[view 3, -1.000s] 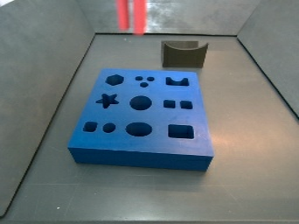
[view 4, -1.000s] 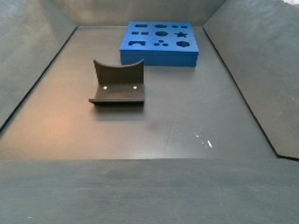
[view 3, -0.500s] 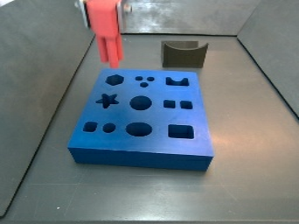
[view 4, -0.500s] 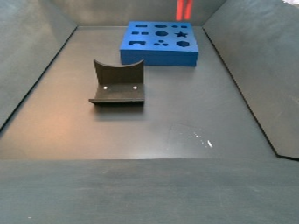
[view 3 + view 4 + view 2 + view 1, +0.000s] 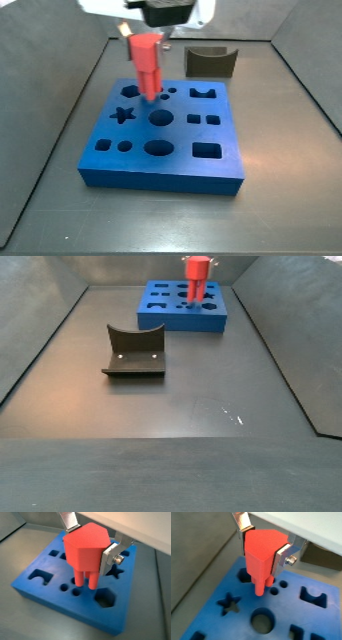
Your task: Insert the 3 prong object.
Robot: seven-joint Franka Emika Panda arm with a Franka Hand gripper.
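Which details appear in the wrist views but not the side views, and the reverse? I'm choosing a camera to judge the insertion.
Only the wrist views show close up the pincer fingers clamping the 3 prong object and its prongs near the small round holes. Only the side views show the dark grey curved block clearly. Both show the peg upright over the blue block.

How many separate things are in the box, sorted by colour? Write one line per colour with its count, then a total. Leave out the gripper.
Red: 1, the 3 prong object, held upright in the gripper above the block.
Blue: 1, the blue block with cut-out holes.
Dark grey: 1, the curved block.
Total: 3
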